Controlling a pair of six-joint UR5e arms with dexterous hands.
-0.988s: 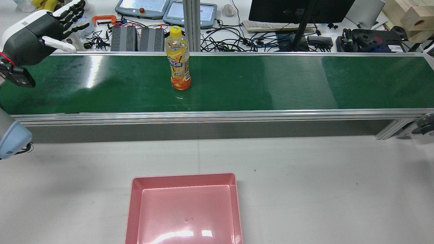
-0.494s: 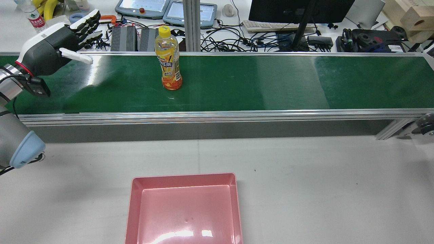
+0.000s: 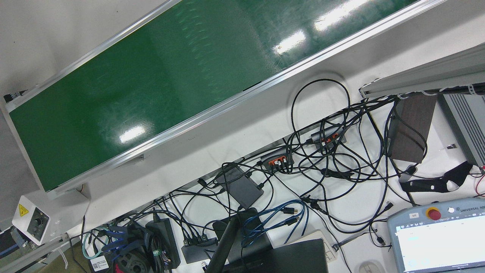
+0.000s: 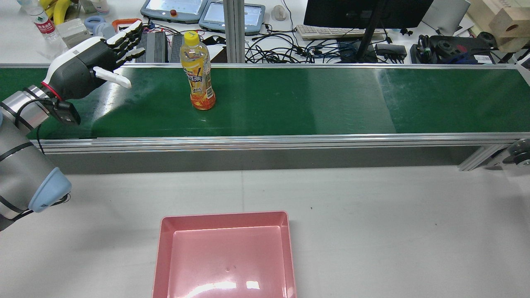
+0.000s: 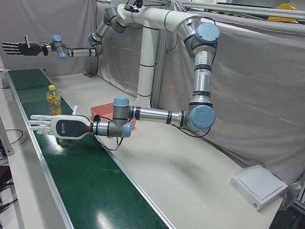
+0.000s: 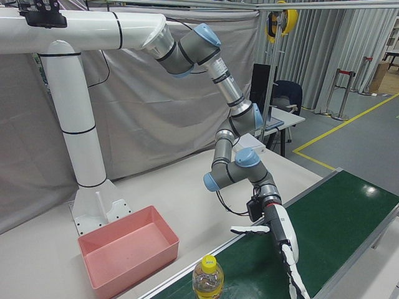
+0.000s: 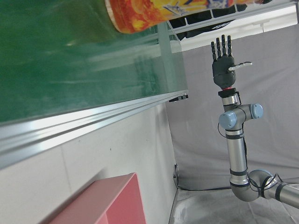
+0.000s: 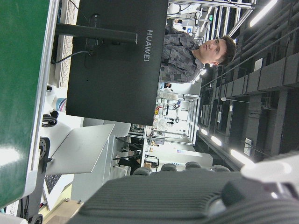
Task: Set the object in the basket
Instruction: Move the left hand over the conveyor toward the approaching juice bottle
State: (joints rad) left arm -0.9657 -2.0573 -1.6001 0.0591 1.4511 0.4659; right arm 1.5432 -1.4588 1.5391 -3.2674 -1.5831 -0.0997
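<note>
Item: orange drink bottle, yellow-capped, stood upright on the green conveyor belt, toward the belt's left portion in the rear view; untouched by either hand. Destination: pink basket, empty, set on the white table on the near side of the belt, well apart from the bottle. Left hand hovered above the belt to the left of the bottle, near it but not in contact, palm turned toward it; its fingers were stretched out straight and spread, thumb jutting sideways, holding nothing. Step in hand, by judgement: the approach to a side grasp. To do it well, the open palm would need to come level with the bottle's labelled middle, not the cap, and the fingers wrap the body only once the palm sat close against it, since a tall upright bottle would tip if nudged high or struck by fingertips first. Right hand was raised well clear at the belt's far end, fingers extended and apart, empty; the monitor and a person behind it filled its own camera.
</note>
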